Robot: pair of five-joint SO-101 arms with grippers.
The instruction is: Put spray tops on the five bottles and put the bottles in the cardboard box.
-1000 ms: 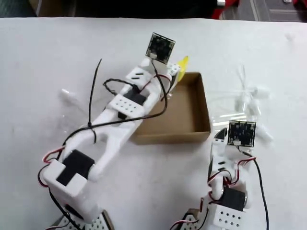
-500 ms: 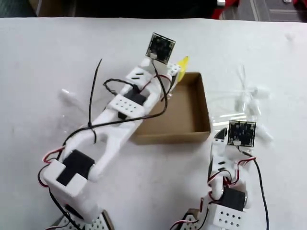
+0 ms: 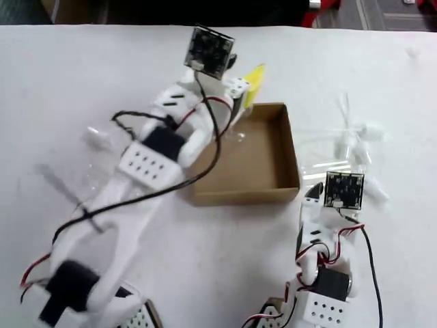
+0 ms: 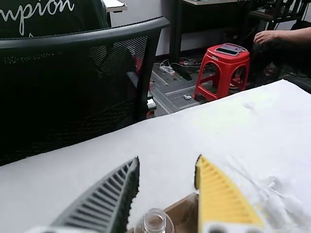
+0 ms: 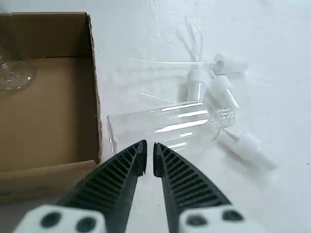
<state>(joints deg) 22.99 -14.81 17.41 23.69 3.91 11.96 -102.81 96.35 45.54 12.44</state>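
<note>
Clear plastic bottles are the task's business, and two can be made out. Farthest left, an arm stretches across the white bench (image 3: 218, 263) to the far corner of the shallow brown cardboard box (image 3: 239, 195). There the left claw (image 4: 167, 160) stands spread wide, one grey finger (image 4: 109, 199) and one yellow finger (image 4: 221, 199). An upright, uncapped bottle (image 4: 154, 222) sits between the finger roots. Brown card shows between this bottle and the yellow finger, so it looks released rather than gripped (whether it rests on the box floor cannot be told). Its mouth is bare, so it needs a top yet.

Just right of the box, a second clear bottle (image 5: 165, 124) lies on its side on the bench. Its threaded neck points toward a loose heap of white spray tops (image 5: 221, 90) with thin dip tubes, handy for fitting. Farthest right, the right claw (image 5: 149, 144) hangs just short of that bottle's side, fingers together on nothing, well placed to open and take it.
</note>
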